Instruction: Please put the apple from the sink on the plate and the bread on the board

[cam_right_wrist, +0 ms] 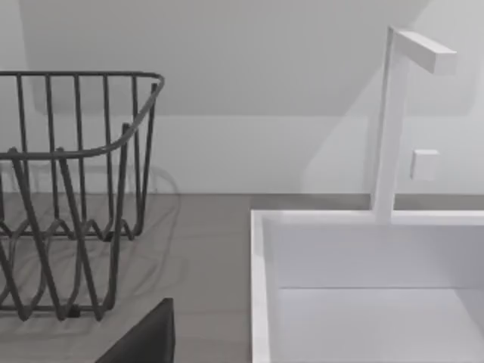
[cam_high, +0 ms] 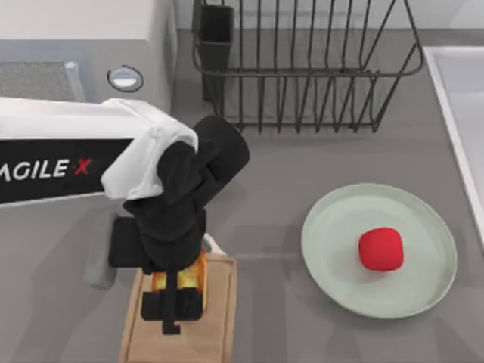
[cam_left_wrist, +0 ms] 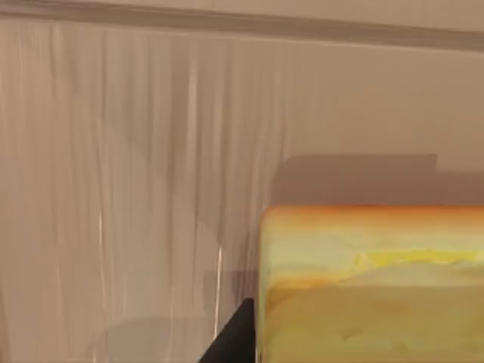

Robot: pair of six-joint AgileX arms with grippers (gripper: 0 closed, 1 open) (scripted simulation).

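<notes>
Apple (cam_high: pixel 380 249) sits on the plate (cam_high: pixel 333 227). Our left gripper (cam_high: pixel 175 296) grips the bread (cam_high: pixel 198 274) low over the board (cam_high: pixel 215 318); release it tilted and it could tumble off the edge.

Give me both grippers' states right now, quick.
Left gripper: over the board, shut on the bread.
Right gripper: near the sink; open or shut cannot be told.
</notes>
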